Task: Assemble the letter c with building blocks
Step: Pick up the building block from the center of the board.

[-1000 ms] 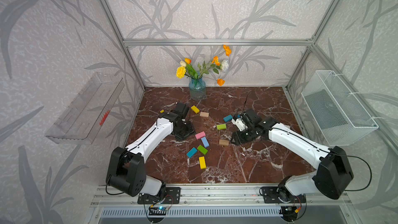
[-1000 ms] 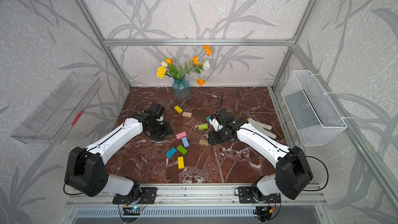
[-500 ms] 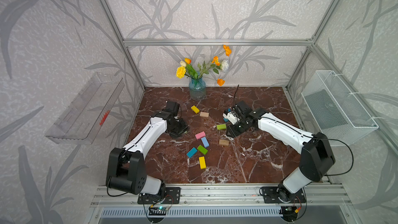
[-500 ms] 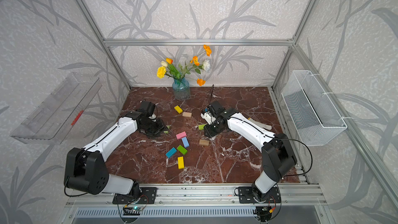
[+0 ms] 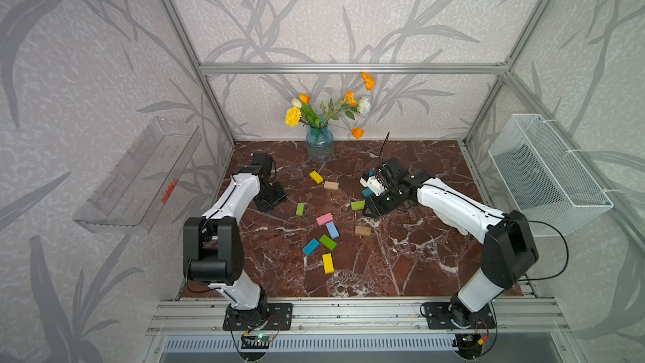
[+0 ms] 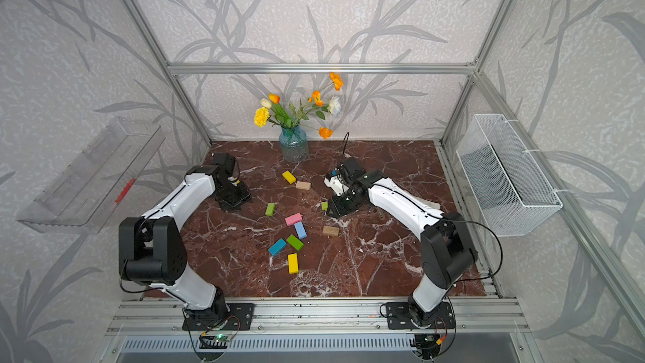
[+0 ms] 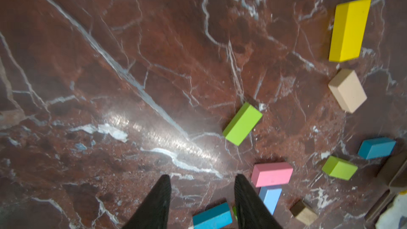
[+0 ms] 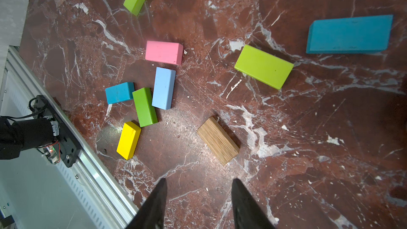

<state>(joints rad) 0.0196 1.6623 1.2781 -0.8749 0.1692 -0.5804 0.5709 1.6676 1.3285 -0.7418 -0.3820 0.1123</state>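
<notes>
Tan wood block [image 8: 218, 140] lies flat just near-side of yr R gripper [image 8: 199, 180], jaws apart & empty like the L gripper [image 7: 202, 178] at far left; w/ the building blocks [image 5: 324, 219] loose mid-scene & no C begun, square yr jaws across its short sides b4 closing.

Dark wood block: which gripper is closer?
Right. The right gripper is close to the dark wood block, not touching it; the left gripper is farther off, beyond the pink block.
</notes>
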